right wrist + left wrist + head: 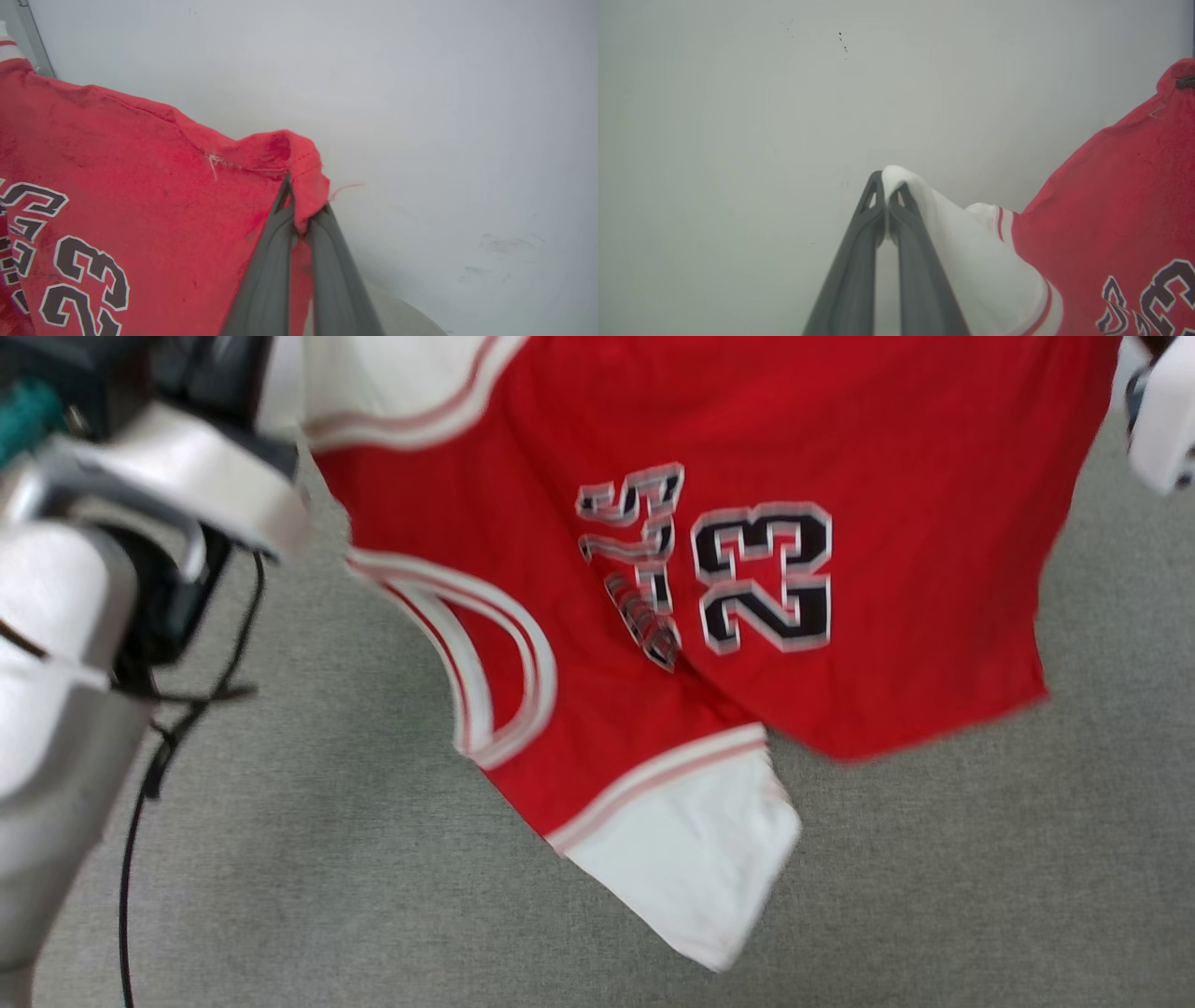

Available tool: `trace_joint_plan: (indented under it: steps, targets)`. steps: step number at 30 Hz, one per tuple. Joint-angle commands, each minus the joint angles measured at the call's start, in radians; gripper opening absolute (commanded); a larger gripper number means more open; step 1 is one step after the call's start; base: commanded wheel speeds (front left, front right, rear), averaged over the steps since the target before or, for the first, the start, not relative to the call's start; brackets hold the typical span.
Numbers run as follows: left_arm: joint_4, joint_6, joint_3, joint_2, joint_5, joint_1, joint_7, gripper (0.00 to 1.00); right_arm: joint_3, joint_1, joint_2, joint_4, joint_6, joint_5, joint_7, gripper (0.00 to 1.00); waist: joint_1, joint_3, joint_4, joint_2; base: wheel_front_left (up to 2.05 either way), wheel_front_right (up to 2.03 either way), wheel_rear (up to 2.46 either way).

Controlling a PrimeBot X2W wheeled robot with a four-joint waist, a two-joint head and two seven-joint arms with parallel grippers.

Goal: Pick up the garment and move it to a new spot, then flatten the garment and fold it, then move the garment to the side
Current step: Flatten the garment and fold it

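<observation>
Garment (887, 439) hangs spread out in the air, held up by two of its edges over a grey fabric-like surface (934, 896); I cannot tell whether its lowest sleeve touches that surface. Its red body shows a black, white-outlined "23" (761, 577), which serves as the landmark here. In the head view, one white sleeve (691, 859) with striped trim droops below the 23, toward the grey surface, and a striped neck opening (485, 653) curves to the left of the 23. A second white sleeve runs off the top edge, up and left of the 23.

A pale wall (738, 116) stands behind the garment in both wrist views. The left arm's pale, blurred forearm (56, 644) is well to the left of the 23, with a black cable (149, 775) trailing beneath it.

The left gripper (888, 186) has its fingers clenched on a fold of white sleeve, far from the 23. The right gripper (303, 200) is clamped on a bunched red corner of the garment, up and to the right of the 23 in its own wrist view. A loose red thread (345, 187) sticks out just beside that pinched corner.
</observation>
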Motion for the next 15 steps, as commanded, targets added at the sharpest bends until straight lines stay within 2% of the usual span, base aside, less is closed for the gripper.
trace_joint_plan:
  steps: [1, 10, 15]
  targets:
    - [0.014, -0.011, 0.002, -0.005, 0.01, -0.051, 0.008, 0.0, -0.021, -0.037, 0.02, 0.014, -0.001, -0.02, -0.003, 0.0, 0.0, 0.038, -0.016, -0.0001, 0.0, 0.0, 0.0]
    - [0.165, -0.086, 0.012, -0.058, 0.044, -0.466, 0.049, 0.0, -0.106, -0.319, 0.085, 0.086, -0.001, -0.161, 0.039, 0.0, 0.0, 0.161, -0.019, -0.0001, 0.0, 0.0, 0.0]
    - [0.282, -0.12, 0.004, -0.081, 0.078, -0.682, 0.027, 0.0, -0.11, -0.48, 0.105, 0.135, -0.001, -0.216, 0.03, 0.0, 0.0, 0.219, -0.018, -0.0001, 0.0, 0.0, 0.0]
